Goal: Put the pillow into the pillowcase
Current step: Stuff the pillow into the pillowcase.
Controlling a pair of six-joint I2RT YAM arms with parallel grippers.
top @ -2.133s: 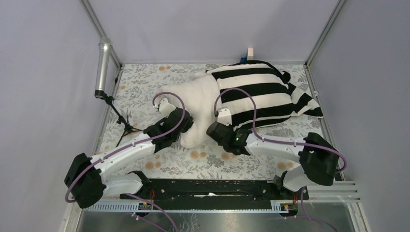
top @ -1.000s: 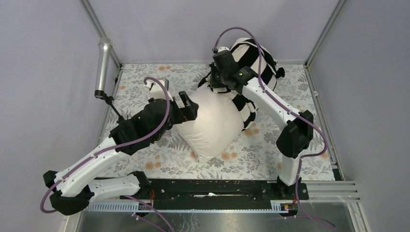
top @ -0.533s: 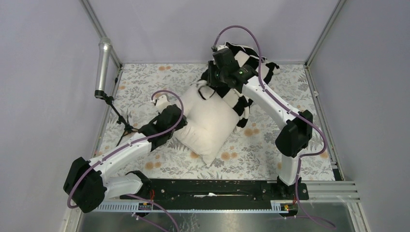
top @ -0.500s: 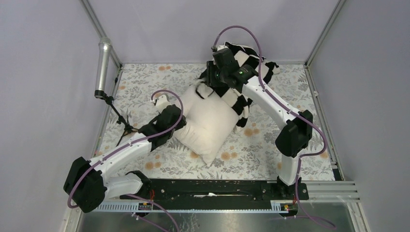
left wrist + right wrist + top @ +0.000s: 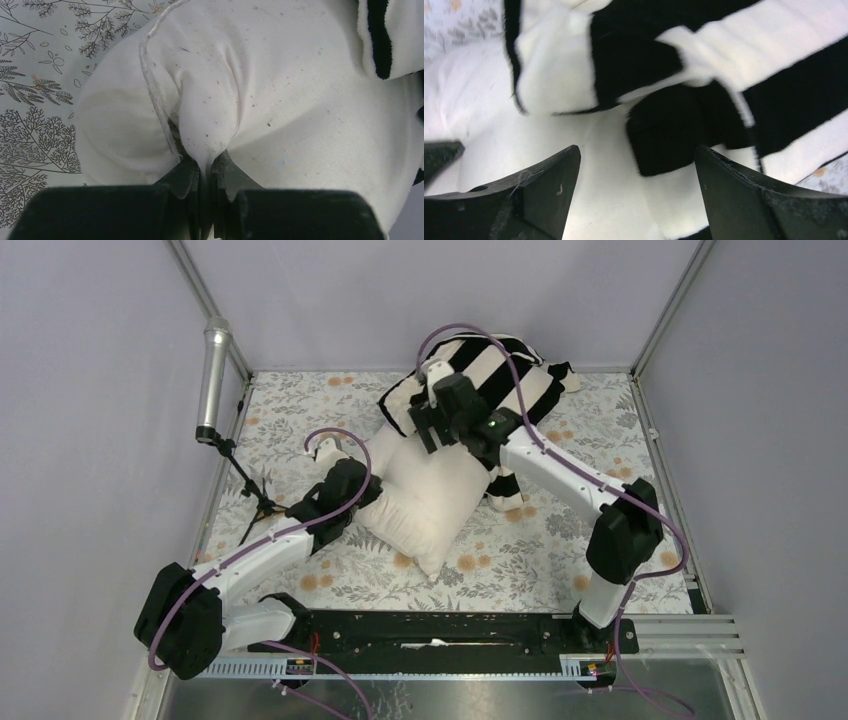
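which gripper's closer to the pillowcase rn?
Right. The right gripper, jaws open, is at the pillowcase edge; the left gripper is shut on a pillow fold, short of the stripes.

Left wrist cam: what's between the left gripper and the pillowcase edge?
Only bare pillow. The left gripper is shut on a pinched fold of it; the pillowcase edge sits upper right, nothing else between. Left wrist view shows it.
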